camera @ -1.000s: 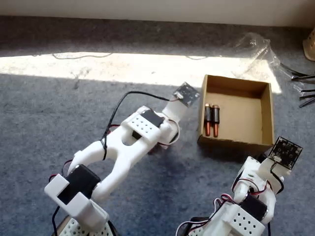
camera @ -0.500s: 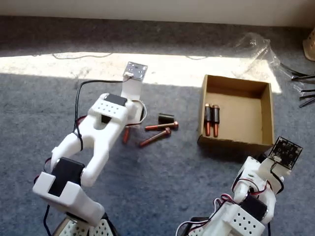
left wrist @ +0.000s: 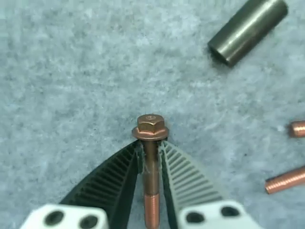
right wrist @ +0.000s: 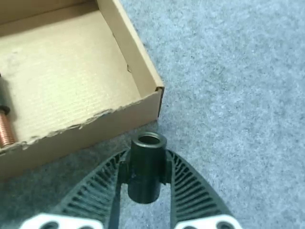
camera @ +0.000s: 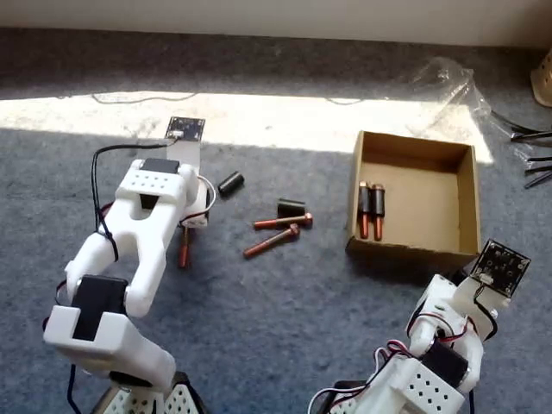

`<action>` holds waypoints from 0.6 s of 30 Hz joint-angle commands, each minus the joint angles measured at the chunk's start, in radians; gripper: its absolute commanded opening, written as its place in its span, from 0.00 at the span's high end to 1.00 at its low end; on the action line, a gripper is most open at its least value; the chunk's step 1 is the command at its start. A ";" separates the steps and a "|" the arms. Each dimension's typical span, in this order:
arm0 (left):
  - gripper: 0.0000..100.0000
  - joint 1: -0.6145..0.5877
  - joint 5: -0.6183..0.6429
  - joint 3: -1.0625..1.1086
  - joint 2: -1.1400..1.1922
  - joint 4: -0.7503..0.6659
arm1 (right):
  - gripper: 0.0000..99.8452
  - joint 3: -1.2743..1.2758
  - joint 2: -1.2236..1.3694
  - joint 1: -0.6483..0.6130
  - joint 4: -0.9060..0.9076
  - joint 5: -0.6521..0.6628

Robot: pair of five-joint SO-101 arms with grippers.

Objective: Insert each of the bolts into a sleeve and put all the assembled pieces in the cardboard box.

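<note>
Cardboard box [camera: 412,250] stands on the carpet [camera: 328,319] with two assembled pieces [camera: 371,210] inside; it is judged light and easily shoved, so parts should be released from above. Right gripper [right wrist: 146,155] pinches a sleeve [right wrist: 145,183] around its barrel just outside the box wall, bore end clear: rigid, smooth, probably slippery. Left gripper [left wrist: 150,143] clamps a bolt [left wrist: 151,128] by the shank below the head, well apart from the box; small, stiff, threads should aid grip.
</note>
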 commanded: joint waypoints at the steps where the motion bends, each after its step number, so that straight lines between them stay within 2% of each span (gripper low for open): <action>1: 0.99 -0.030 0.002 -0.024 0.022 0.021 | 1.00 -0.012 -0.008 0.010 -0.035 -0.006; 5: 0.99 -0.028 0.002 -0.056 0.156 0.026 | 1.00 -0.012 -0.008 0.010 -0.035 -0.006; 11: 0.99 -0.042 -0.003 -0.285 0.335 0.206 | 1.00 -0.012 -0.008 0.010 -0.035 -0.006; 15: 0.99 -0.042 -0.143 -0.352 0.406 0.242 | 1.00 -0.012 -0.008 0.010 -0.035 -0.006; 18: 0.99 -0.042 -0.150 -0.351 0.406 0.242 | 1.00 -0.012 -0.008 0.010 -0.035 -0.006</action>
